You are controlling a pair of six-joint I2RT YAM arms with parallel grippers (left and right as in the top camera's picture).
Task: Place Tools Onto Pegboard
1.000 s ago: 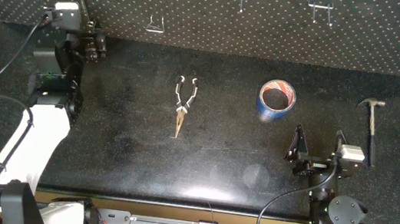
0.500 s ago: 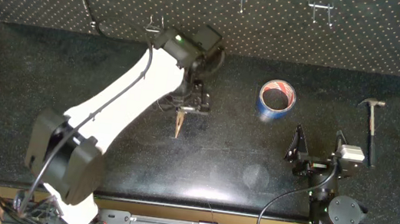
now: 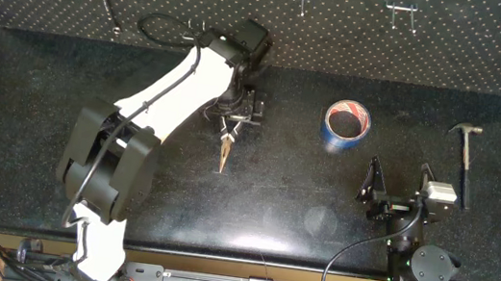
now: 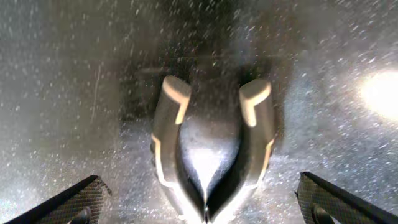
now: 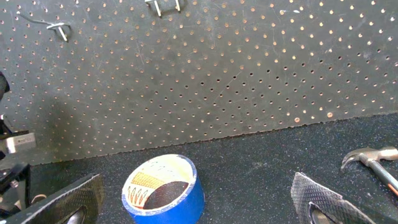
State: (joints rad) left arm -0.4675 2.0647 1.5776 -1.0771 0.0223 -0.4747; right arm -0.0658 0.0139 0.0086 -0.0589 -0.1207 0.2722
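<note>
The pliers (image 3: 224,153) lie on the black table (image 3: 175,199), tip toward 6 o'clock, their handles straddled by the left claw (image 3: 238,113), which is spread wide and grasps nothing. The tape roll (image 3: 346,124) sits at 3 o'clock, with the hammer (image 3: 466,154) farther out. The right claw (image 3: 397,181), released, rests at 4 o'clock. The pegboard (image 3: 342,36) stands at 12 o'clock.
</note>
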